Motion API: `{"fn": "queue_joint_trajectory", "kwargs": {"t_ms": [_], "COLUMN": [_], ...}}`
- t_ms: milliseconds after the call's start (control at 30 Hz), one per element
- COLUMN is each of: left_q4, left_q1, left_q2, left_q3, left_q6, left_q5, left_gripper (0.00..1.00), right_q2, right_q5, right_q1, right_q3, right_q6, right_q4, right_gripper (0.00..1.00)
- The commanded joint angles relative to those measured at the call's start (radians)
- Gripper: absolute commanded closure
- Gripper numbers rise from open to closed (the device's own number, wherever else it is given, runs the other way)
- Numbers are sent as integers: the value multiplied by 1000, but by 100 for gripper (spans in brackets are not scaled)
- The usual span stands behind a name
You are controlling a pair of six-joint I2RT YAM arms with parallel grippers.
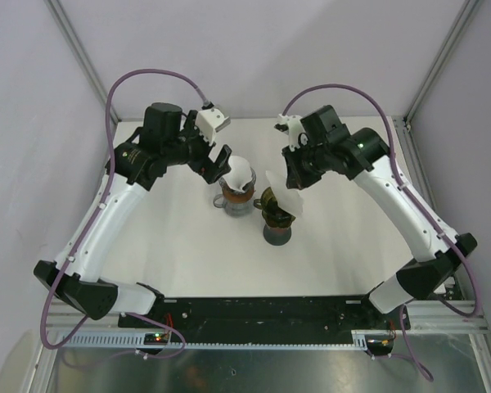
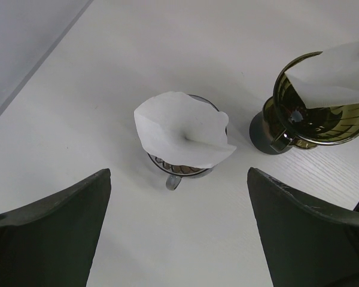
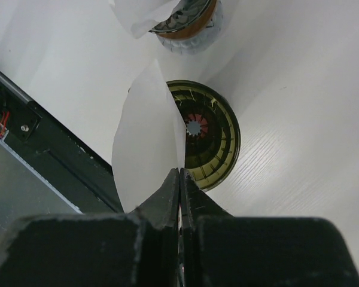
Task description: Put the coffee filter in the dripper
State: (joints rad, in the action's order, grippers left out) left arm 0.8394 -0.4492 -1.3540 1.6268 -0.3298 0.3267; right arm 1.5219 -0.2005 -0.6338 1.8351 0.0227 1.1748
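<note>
From above, the right gripper (image 1: pixel 293 178) hangs just behind the dripper (image 1: pixel 277 219), with the coffee filter (image 1: pixel 283 199) slanting over its rim. The left gripper (image 1: pixel 217 164) is to the dripper's left, above a paper-lined glass cup (image 1: pixel 234 196).

The left wrist view shows that gripper's jaws spread wide and empty. The cup (image 2: pixel 178 170) is below them, and the dripper (image 2: pixel 323 116) is beside it.

Only the right wrist view shows the jaws pinched tight on the filter (image 3: pixel 145 143), which stands edge-on over the dripper's ribbed mouth (image 3: pixel 212 134).

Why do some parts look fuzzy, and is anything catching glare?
Right wrist: the right gripper sits close to the lens and looks soft, the dripper is sharp. Left wrist: glare on the dripper's golden rim. Top external: even light, faint shadows.
</note>
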Motion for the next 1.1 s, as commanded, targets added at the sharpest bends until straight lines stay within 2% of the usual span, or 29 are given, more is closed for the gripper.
{"fn": "queue_joint_trajectory", "kwargs": {"t_ms": [0, 433, 833, 1067], "left_q4": [-10, -10, -10, -11], "left_q1": [3, -8, -143, -163], "left_q2": [20, -5, -92, -109], "left_q3": [-9, -28, -4, -3], "left_q6": [10, 11, 27, 26], "left_q5": [24, 54, 49, 53], "left_gripper": [0, 1, 3, 3], "right_q2": [41, 134, 120, 88], "right_q5": [-22, -15, 10, 2], "right_q1": [-11, -30, -26, -27], "right_q3": [49, 45, -30, -84], "right_q6": [-11, -18, -18, -13], "right_q4": [9, -37, -87, -153], "right_gripper": [100, 100, 100, 100]}}
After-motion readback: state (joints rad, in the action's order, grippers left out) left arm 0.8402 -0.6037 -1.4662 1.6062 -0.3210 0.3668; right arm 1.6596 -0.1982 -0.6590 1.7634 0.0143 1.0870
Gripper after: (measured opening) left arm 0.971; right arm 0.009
